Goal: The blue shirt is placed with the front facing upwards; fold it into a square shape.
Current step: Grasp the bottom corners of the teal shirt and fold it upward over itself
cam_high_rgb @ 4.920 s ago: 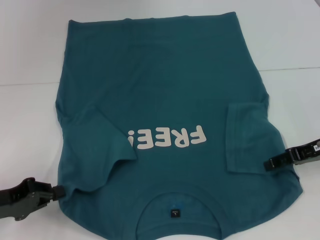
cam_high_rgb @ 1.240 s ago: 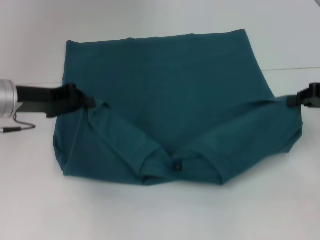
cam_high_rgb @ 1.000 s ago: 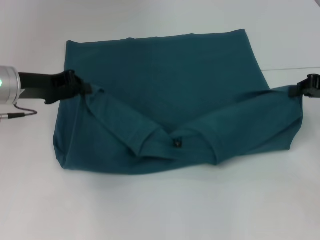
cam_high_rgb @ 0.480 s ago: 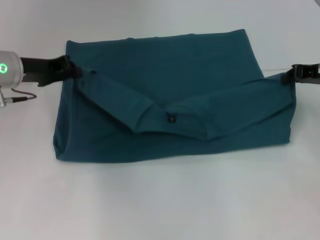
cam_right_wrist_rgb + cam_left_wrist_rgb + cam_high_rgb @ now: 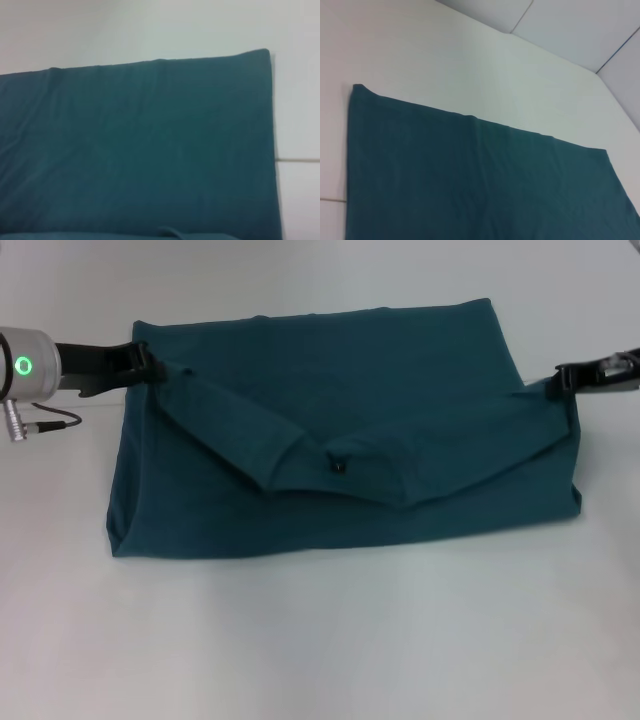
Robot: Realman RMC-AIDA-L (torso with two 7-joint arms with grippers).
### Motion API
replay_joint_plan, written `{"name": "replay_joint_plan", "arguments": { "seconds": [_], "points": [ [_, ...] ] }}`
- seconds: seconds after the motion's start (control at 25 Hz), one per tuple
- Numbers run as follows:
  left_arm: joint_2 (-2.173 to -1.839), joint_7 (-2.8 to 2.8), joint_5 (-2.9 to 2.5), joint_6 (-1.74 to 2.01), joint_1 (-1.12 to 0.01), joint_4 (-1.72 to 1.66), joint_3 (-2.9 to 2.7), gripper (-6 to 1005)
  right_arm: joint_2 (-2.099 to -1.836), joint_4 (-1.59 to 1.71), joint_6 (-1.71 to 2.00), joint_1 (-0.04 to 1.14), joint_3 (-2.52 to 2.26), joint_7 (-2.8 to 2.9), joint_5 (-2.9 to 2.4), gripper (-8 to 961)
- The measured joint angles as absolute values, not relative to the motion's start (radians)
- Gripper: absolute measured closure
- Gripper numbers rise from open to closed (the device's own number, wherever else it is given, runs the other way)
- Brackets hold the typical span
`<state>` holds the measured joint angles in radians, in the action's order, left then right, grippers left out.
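The blue shirt (image 5: 340, 390) lies on the white table, its near half lifted and carried over the far half, plain teal back outward, lettering hidden. The neckline with its small dark label (image 5: 339, 467) sags in the middle of the raised edge. My left gripper (image 5: 150, 366) is shut on the shirt's left corner, and my right gripper (image 5: 566, 378) is shut on the right corner. Both wrist views show only the flat far part of the shirt (image 5: 470, 180) (image 5: 135, 145), no fingers.
The white table (image 5: 320, 640) surrounds the shirt on all sides. A thin seam line (image 5: 600, 365) crosses the table surface at the right. A cable (image 5: 50, 422) hangs from my left wrist.
Both grippers have carried the shirt's near edge up and away from me, over the far half. The fold line at the front has moved back and the neckline sags higher.
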<state>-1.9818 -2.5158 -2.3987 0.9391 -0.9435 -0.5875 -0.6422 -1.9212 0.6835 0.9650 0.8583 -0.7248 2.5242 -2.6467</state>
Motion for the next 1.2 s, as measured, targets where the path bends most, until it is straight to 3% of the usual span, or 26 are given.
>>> {"name": "replay_joint_plan", "arguments": {
  "seconds": [0.48,1.2],
  "points": [
    [-1.991,-2.536,-2.399,0.887,-0.951,-0.584,-0.655,974,-1.951,0.626,0.824,0.956,-0.801,2.530,-2.724,910],
    [-1.996,-2.531,-2.396,0.884,-0.961,-0.588,-0.655,932,-1.942,0.600,0.797,0.967,-0.801,2.550,-2.746,908]
  ]
}}
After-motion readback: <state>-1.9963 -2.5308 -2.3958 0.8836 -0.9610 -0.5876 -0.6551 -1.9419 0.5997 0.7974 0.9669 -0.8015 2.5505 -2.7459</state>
